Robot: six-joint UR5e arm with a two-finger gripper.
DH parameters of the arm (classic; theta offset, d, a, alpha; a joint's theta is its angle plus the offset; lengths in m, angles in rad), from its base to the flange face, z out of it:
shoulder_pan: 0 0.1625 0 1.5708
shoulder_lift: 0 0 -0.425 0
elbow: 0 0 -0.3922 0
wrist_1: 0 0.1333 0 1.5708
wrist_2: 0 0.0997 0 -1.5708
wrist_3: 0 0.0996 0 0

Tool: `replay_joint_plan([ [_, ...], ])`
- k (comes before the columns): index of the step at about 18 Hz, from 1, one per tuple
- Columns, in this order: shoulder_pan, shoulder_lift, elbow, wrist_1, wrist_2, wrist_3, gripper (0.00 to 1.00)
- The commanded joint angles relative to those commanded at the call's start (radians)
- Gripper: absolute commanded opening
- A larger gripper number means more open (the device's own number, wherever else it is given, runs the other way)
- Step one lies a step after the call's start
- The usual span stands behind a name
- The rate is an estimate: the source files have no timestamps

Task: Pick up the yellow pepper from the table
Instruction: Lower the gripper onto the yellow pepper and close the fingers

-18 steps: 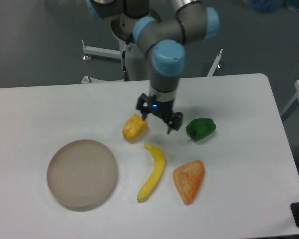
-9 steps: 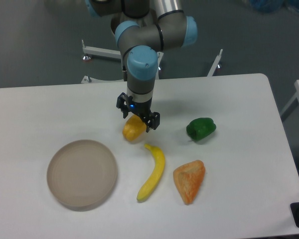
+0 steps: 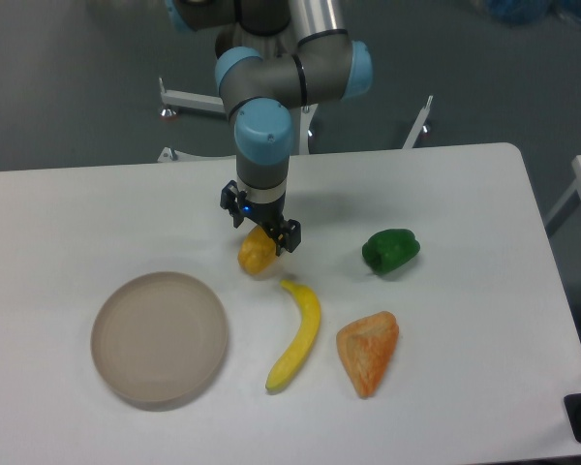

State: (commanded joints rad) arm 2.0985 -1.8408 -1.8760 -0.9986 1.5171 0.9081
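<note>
Yellow pepper (image 3: 254, 256) sits on the white worktop (image 3: 484, 291), left of centre, with the arm's tool (image 3: 260, 227) directly over it, fingers spread apart on either side of its top. Below it lies a banana (image 3: 297, 336), with an orange bread piece (image 3: 368, 353) beside that. A green pepper (image 3: 390, 249) is to the right and a round plate (image 3: 159, 335) to the lower left.

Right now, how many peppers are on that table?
2. The yellow pepper lies mid-table, partly covered by the gripper above it; the green pepper lies off to its right. None seem hidden.
</note>
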Motion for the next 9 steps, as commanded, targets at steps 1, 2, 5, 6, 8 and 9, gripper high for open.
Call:
replay_joint_plan([
  [1,-0.002,0.0,-0.003,0.003,0.0,0.002,0.99],
  [2,-0.002,0.0,0.0,0.002,0.0,0.003,0.89],
  [5,-0.002,0.002,0.001,0.002,-0.002,0.014,0.5],
  [6,0.0,0.002,0.003,0.002,-0.003,0.017,0.46],
  [8,0.0,0.002,0.005,0.002,-0.003,0.023,0.44],
  [9,0.002,0.002,0.006,0.002,-0.003,0.026,0.42],
])
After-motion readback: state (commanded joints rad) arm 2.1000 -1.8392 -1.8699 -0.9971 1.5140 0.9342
